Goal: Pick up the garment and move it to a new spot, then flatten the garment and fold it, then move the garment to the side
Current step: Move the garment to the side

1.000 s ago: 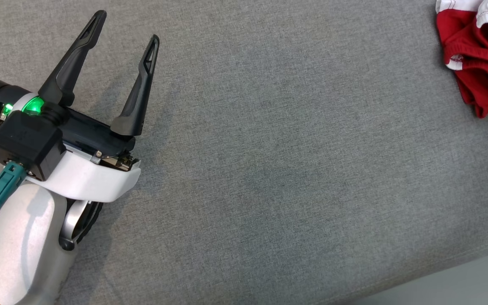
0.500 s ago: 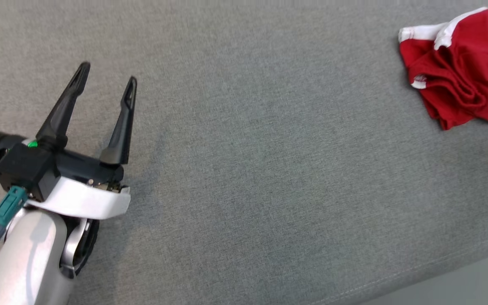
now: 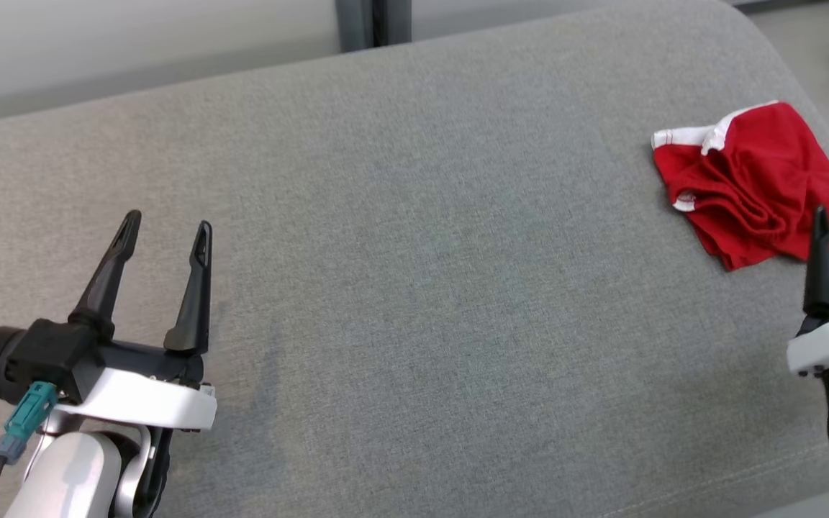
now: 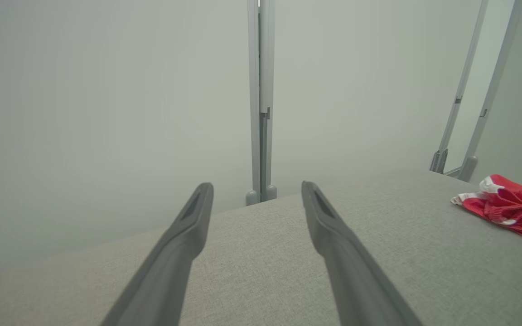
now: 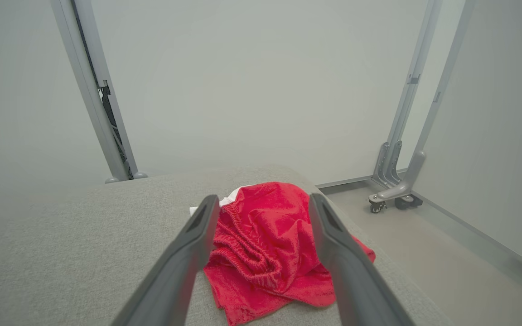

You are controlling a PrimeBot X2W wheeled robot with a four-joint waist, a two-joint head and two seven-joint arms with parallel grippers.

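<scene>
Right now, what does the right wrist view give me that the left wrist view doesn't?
Right wrist view: the open right hand framing the red garment straight ahead, plus a wheeled frame foot on the floor. Left wrist view: the open left hand over bare grey cushion, garment off at the right edge. Both: the garment, crumpled, and the cushion.

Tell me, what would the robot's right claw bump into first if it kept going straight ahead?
Probably the red garment. In the right wrist view it lies crumpled on the grey cushion straight ahead, between the fingers of the open right gripper. Height is unclear, so it might skim over.
</scene>
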